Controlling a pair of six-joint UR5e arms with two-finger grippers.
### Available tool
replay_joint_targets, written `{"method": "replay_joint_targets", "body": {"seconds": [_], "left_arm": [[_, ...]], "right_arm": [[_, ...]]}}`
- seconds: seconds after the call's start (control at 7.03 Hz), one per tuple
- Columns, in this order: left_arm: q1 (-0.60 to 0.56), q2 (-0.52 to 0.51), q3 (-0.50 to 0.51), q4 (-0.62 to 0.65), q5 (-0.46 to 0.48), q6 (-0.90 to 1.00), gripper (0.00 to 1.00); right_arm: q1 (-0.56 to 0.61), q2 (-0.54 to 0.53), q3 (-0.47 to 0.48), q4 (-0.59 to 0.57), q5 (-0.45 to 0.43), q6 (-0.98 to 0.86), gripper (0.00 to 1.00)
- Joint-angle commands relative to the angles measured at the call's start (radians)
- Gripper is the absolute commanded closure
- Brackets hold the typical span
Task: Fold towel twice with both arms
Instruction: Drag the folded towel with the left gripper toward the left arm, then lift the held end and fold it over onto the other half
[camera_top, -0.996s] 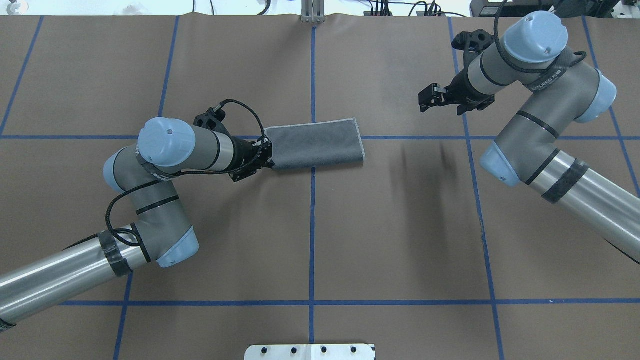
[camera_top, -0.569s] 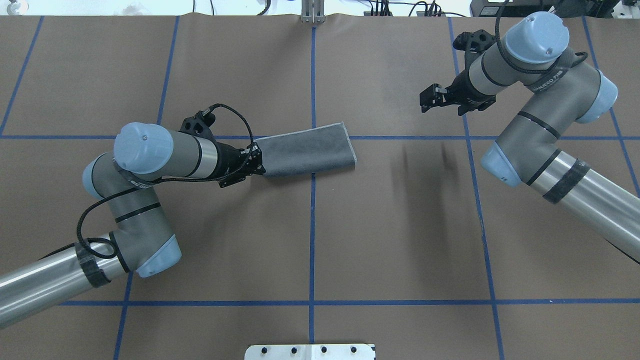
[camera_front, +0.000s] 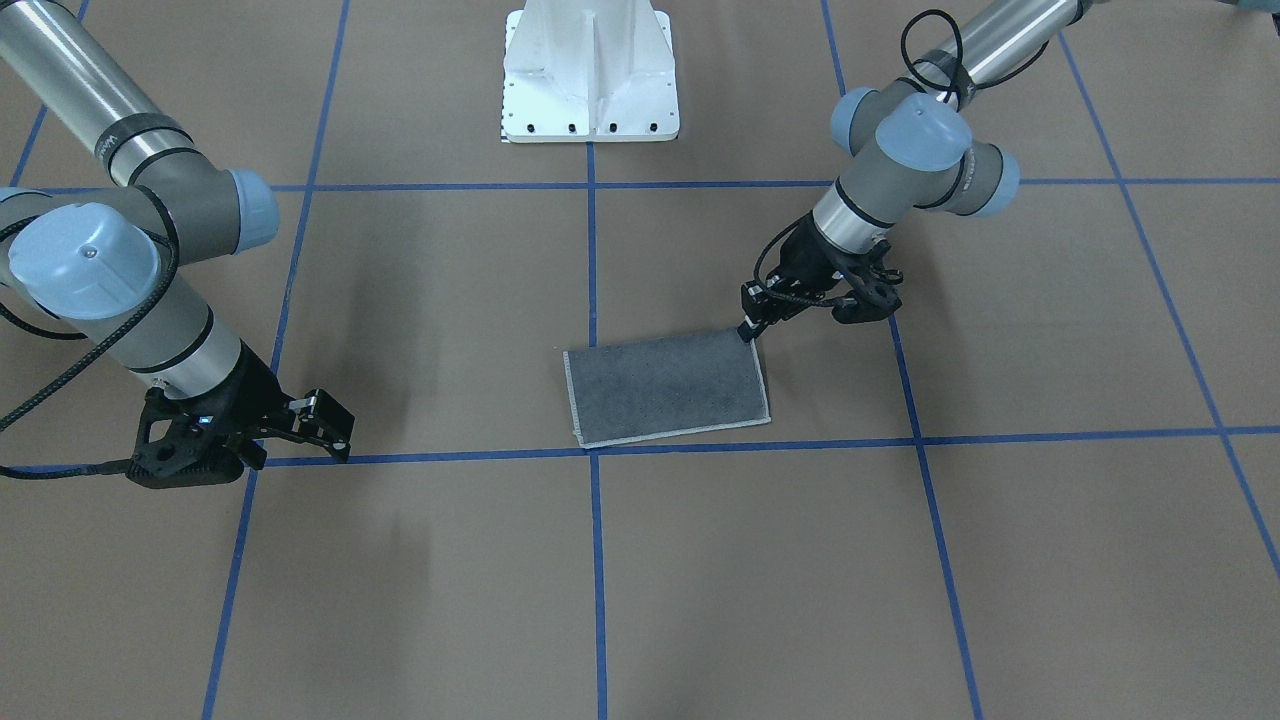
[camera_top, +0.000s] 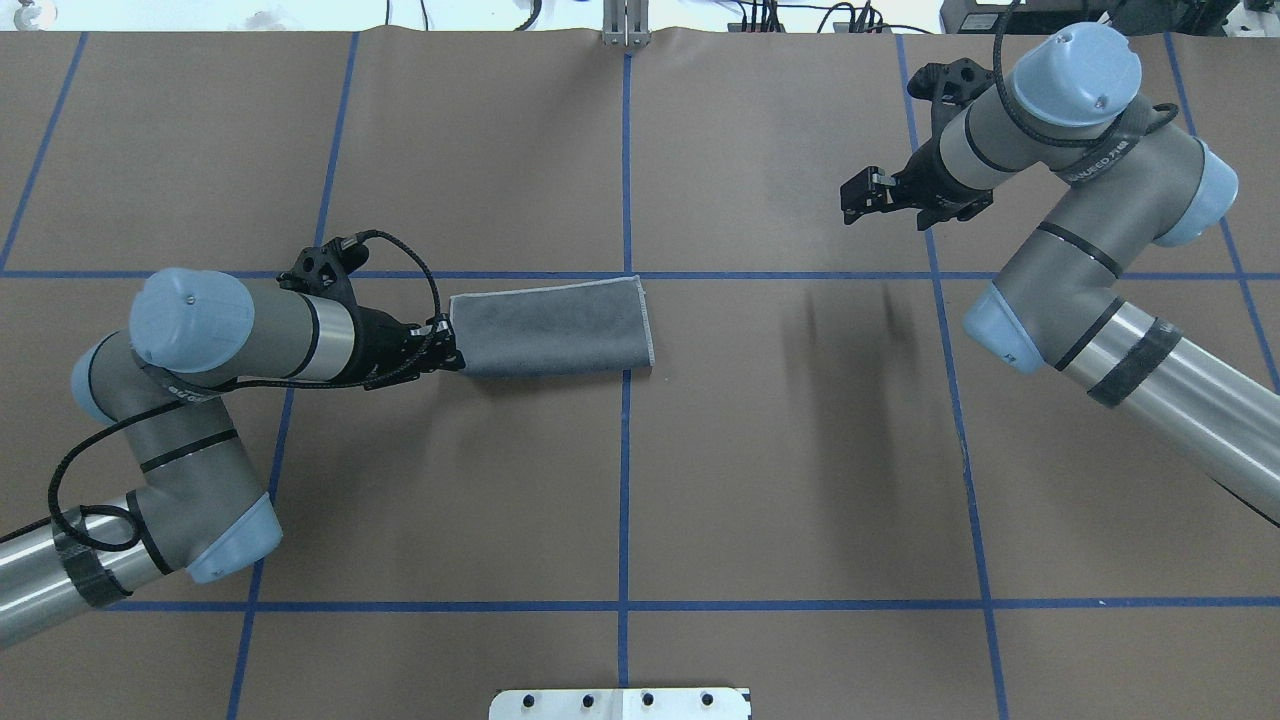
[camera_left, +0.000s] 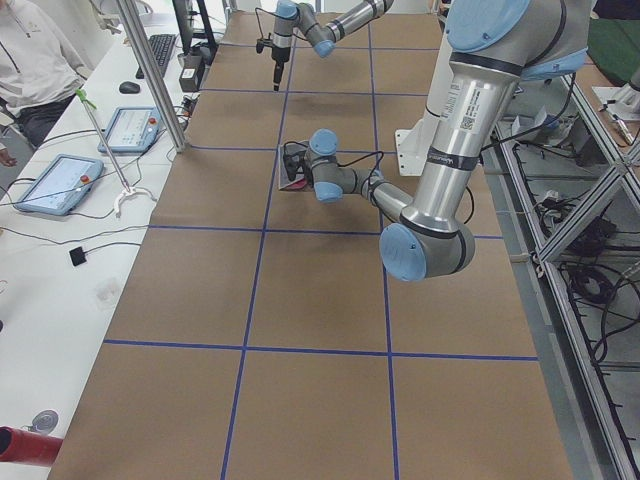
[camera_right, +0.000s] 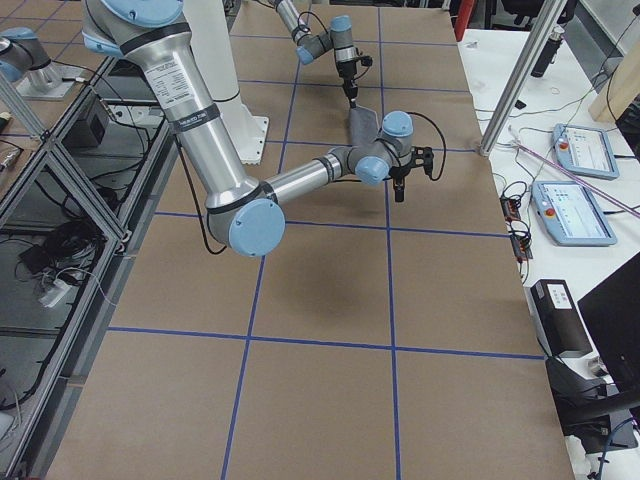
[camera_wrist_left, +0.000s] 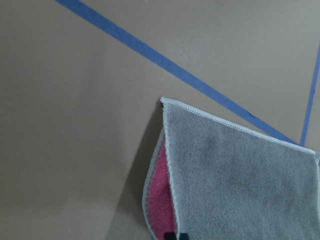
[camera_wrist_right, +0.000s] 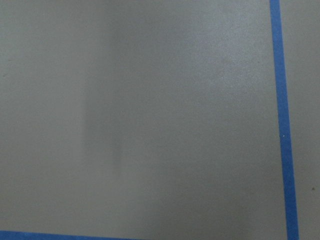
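We see the towel (camera_top: 550, 330) on the bench (camera_top: 700, 480), left of the middle in the overhead view, its long side running left to right. Our left pincer (camera_top: 450, 347) pinches its left end. Our right pincer (camera_top: 862, 195), spread, hangs well apart at upper right.

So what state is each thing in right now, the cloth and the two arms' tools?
towel: folded once, grey side out, pink inside, lying on the table.
left tool: shut on one corner of the towel.
right tool: open, empty, held above the table well apart from the towel.
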Motion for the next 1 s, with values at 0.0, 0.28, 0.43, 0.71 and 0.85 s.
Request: {"method": "replay_joint_targets", "body": {"seconds": [0.0,0.28,0.43,0.71,0.85], "left_arm": [[-0.028,0.062,-0.045,-0.003,-0.052,0.092,1.0],[-0.059,0.053,-0.051,0.008,-0.107,0.14,1.0],[-0.053,0.033,-0.045,0.014,-0.104,0.138,1.0],[-0.051,-0.079,-0.036,0.16,-0.104,0.135,1.0],[-0.048,-0.146,-0.033,0.243,-0.103,0.134,1.0]], "right_arm": [[0.0,-0.002,0.0,0.0,0.002,0.0,0.01],[-0.001,-0.003,-0.001,0.0,0.002,0.0,0.01],[-0.001,-0.003,0.0,0.0,0.002,-0.001,0.01],[-0.001,-0.003,0.0,0.0,0.001,0.0,0.01],[-0.001,-0.005,0.0,0.0,0.001,0.0,0.01]]}}
